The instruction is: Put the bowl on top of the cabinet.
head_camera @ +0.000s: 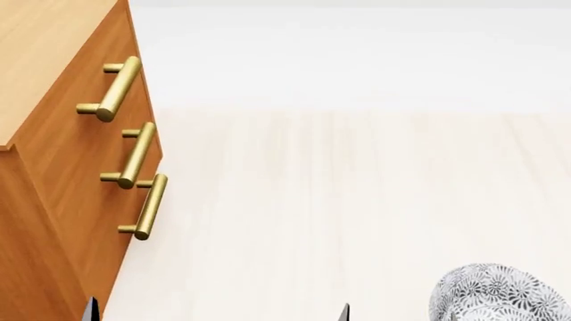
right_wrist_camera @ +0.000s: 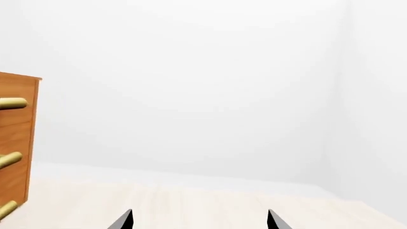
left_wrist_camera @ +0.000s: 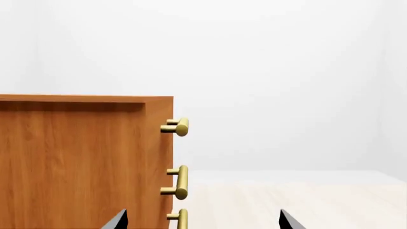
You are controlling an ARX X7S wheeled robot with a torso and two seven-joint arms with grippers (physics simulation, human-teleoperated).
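The cabinet (head_camera: 63,167) stands at the left of the head view, orange-brown wood with a lighter top, its drawer front turned toward the open floor (head_camera: 339,200). Three brass bar handles (head_camera: 114,88) run down that front, one below another. The bowl (head_camera: 499,294), white with a dense dark grey floral pattern, sits on the pale wooden floor at the near right, well apart from the cabinet and partly cut off by the picture's edge.

In the left wrist view the left gripper (left_wrist_camera: 202,220) shows only as two dark fingertips (left_wrist_camera: 117,220) set wide apart with nothing between them, so it is released; the cabinet's side panel and handles lie just beyond it. In the right wrist view the right gripper (right_wrist_camera: 198,220) likewise shows two dark tips spread wide and bare, released, facing the white wall (right_wrist_camera: 203,86), with the cabinet's edge at one side. Neither gripper touches the bowl.
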